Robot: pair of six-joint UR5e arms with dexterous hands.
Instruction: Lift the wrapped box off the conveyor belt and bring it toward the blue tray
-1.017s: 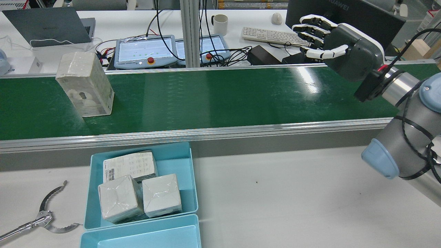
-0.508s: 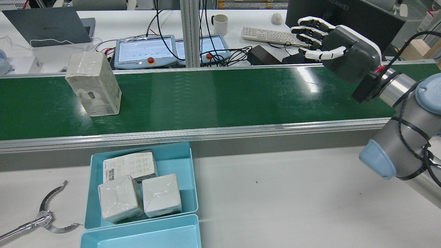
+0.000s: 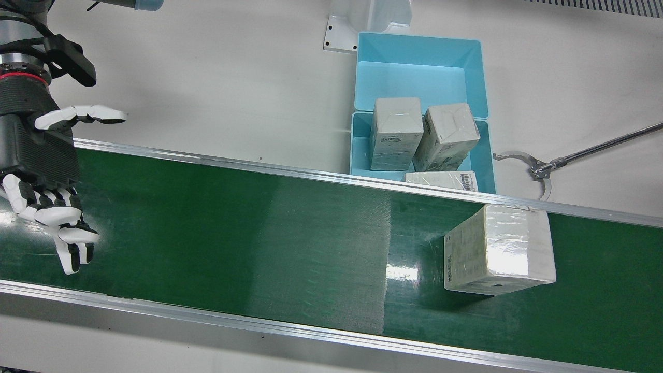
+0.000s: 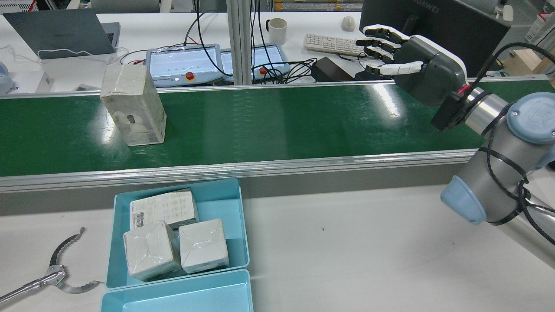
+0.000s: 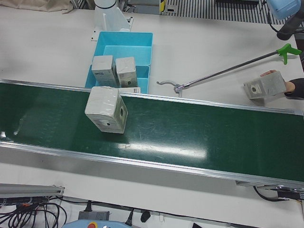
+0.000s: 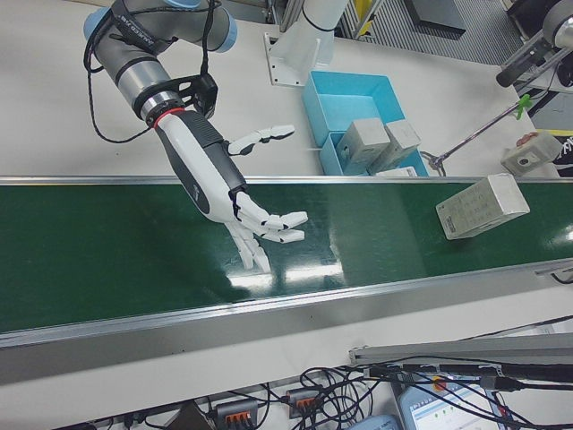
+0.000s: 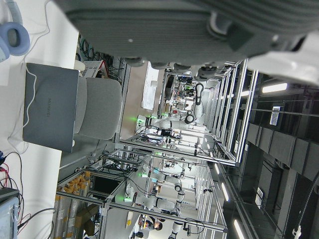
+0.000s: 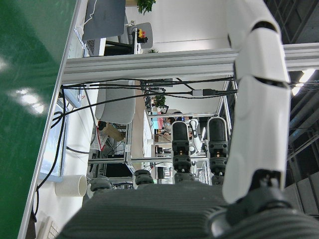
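The right hand (image 4: 405, 60) hovered over the belt (image 4: 277, 125) with fingers (image 6: 269, 228) spread, holding nothing. The box (image 4: 133, 104) stood on the belt well apart from that hand, far along toward its open palm side. The tray (image 4: 177, 229) lay off the belt, near the box. The left hand (image 7: 199, 30) showed only its underside; its fingers could not be judged.

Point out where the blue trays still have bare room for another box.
The blue tray nearest the conveyor belt is crowded: three wrapped boxes fill most of it, leaving a bare strip along its right wall. The second tray beside it is bare.
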